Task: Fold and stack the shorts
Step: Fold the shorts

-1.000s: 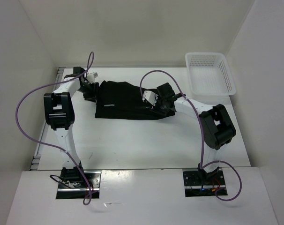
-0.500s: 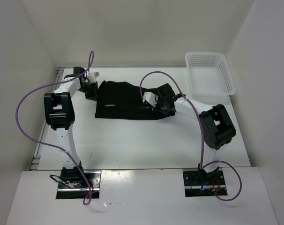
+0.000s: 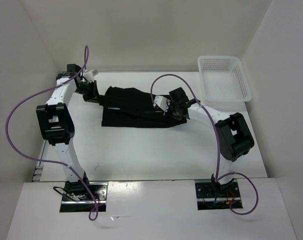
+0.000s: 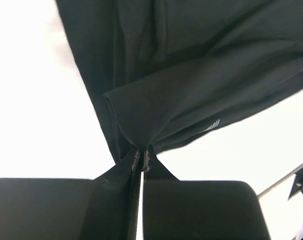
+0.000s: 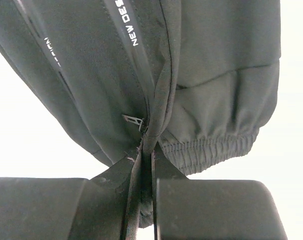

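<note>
My left claw (image 4: pixel 140 159) is pinched shut on a fold of the black shorts (image 3: pixel 136 106) near the far-left corner of the worktop (image 3: pixel 151 150). My right claw (image 5: pixel 146 150) clamps their seam. The shorts stretch between them, toward the far edge.

I am looking down on a white table (image 3: pixel 141 150) that is sitting boxed in by 3 plain white panels: a back wall (image 3: pixel 141 30), a left wall (image 3: pixel 16 85) and a right wall (image 3: pixel 286 85). Soft, even light is washing over it all, casting only faint shadows.
</note>
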You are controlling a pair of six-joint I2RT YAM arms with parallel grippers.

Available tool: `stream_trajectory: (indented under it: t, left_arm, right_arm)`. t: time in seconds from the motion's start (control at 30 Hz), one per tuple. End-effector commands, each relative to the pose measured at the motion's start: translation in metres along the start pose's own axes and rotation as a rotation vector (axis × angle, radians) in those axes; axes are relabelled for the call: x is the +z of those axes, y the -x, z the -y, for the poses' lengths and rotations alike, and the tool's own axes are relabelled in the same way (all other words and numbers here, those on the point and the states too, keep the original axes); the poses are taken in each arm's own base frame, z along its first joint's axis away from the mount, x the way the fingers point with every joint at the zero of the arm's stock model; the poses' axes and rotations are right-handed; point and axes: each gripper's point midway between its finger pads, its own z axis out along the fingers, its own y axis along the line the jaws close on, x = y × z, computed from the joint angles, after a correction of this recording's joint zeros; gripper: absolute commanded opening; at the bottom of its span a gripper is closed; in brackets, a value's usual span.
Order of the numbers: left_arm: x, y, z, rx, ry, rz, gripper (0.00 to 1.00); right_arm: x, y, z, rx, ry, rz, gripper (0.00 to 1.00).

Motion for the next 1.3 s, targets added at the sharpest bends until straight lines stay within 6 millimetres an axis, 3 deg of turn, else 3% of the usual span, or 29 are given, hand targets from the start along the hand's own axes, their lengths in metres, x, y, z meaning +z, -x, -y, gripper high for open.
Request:
stream_trajectory:
  t: [0.0, 0.07, 0.1, 0.13, 0.2, 0.3, 0.37, 0.47, 0.5, 0.6, 0.73, 0.77, 0.83, 0.93, 1.03, 1.13, 1.27]
  left_arm:
    - [-0.038, 0.006, 0.019, 0.015, -0.003, 0.034, 0.0]
    - [-0.043, 0.008, 0.017, 0.011, 0.002, 0.047, 0.0]
    - [-0.041, 0.009, 0.017, 0.016, -0.006, 0.054, 0.0]
    - [-0.041, 0.014, 0.018, 0.027, -0.017, 0.073, 0.0]
    - [-0.035, 0.023, 0.012, 0.037, -0.03, 0.103, 0.0]
    - [-0.037, 0.041, 0.021, 0.068, -0.082, 0.146, 0.0]
    - [-0.041, 0.051, 0.024, 0.085, -0.089, 0.169, 0.0]
    - [-0.04, 0.051, 0.022, 0.084, -0.08, 0.169, 0.0]
    - [-0.038, 0.043, 0.022, 0.072, -0.082, 0.151, 0.0]
    - [-0.042, 0.025, 0.026, 0.051, -0.084, 0.122, 0.0]
    - [-0.023, -0.034, 0.011, -0.019, 0.013, -0.03, 0.0]
    - [-0.014, -0.062, 0.002, -0.061, 0.038, -0.105, 0.0]
    - [-0.009, -0.083, -0.011, -0.084, 0.094, -0.159, 0.0]
    - [0.002, -0.103, -0.014, -0.105, 0.098, -0.218, 0.01]
    - [0.009, -0.111, -0.015, -0.111, 0.094, -0.249, 0.06]
    - [0.01, -0.114, -0.015, -0.116, 0.093, -0.257, 0.14]
    - [0.007, -0.122, -0.011, -0.113, 0.103, -0.275, 0.24]
  right_arm:
    - [-0.032, 0.029, 0.048, 0.015, -0.146, 0.079, 0.0]
    - [-0.037, 0.037, 0.061, 0.041, -0.196, 0.102, 0.0]
    - [-0.045, 0.05, 0.087, 0.063, -0.309, 0.142, 0.0]
    - [-0.049, 0.055, 0.099, 0.07, -0.365, 0.158, 0.0]
    - [-0.039, 0.049, 0.109, 0.095, -0.44, 0.142, 0.0]
    - [-0.041, 0.049, 0.138, 0.127, -0.602, 0.139, 0.0]
    - [-0.049, 0.052, 0.154, 0.153, -0.687, 0.146, 0.0]
    - [-0.063, 0.058, 0.167, 0.2, -0.755, 0.179, 0.0]
    - [-0.065, 0.056, 0.165, 0.2, -0.754, 0.178, 0.0]
    - [-0.054, 0.041, 0.135, 0.134, -0.631, 0.133, 0.0]
    - [-0.029, -0.006, 0.055, -0.026, -0.32, 0.01, 0.0]
    - [-0.028, -0.013, 0.043, -0.031, -0.281, -0.003, 0.0]
    - [-0.023, -0.026, 0.016, -0.057, -0.213, -0.023, 0.0]
    - [-0.021, -0.032, 0.0, -0.085, -0.179, -0.039, 0.07]
    - [-0.023, -0.032, -0.01, -0.089, -0.123, -0.036, 0.32]
    - [-0.027, -0.028, -0.018, -0.092, -0.065, -0.02, 0.45]
    - [-0.054, -0.002, -0.022, -0.076, -0.003, 0.083, 0.55]
